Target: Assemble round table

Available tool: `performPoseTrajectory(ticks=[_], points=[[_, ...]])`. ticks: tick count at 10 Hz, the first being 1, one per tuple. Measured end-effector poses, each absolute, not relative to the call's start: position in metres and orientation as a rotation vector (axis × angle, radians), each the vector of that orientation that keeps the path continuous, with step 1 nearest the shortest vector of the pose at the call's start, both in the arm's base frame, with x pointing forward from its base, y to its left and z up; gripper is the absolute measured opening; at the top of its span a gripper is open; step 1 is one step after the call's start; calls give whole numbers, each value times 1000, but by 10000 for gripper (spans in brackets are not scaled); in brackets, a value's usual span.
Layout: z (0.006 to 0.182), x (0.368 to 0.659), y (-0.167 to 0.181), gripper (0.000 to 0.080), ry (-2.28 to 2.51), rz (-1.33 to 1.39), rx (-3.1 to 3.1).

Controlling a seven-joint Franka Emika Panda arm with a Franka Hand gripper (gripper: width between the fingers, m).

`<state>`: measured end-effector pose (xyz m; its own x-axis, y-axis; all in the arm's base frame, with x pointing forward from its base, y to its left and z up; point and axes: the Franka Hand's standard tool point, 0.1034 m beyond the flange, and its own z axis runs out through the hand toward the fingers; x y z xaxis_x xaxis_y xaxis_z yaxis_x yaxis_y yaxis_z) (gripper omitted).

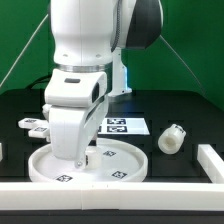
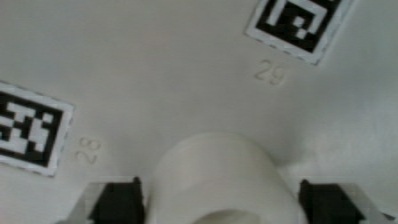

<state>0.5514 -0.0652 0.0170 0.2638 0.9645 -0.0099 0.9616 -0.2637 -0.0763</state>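
The large rimmed round disc (image 1: 120,160) lies at the front of the table, and its tagged face fills the wrist view (image 2: 160,70). My gripper (image 1: 85,157) is lowered onto the disc, left of its middle. In the wrist view my gripper (image 2: 224,205) is open, and its dark fingers (image 2: 119,200) straddle a white raised round post (image 2: 217,170) on the disc. I see a thin gap on at least one side. The short thick cylinder leg (image 1: 172,138) lies apart on the exterior view's right. The cross-shaped base piece (image 1: 35,125) lies at the left.
The marker board (image 1: 128,126) lies flat behind the disc. The white straight-edged border frame (image 1: 205,160) runs along the front and the exterior view's right. The arm's body hides the disc's left part.
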Motion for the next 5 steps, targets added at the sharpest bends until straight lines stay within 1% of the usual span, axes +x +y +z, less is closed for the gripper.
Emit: performPoseTrajectory(ticks=[1,5], points=[[17,551,-65,409,-1872,84,-2453],[17,551,-65,409,-1872,84,-2453]])
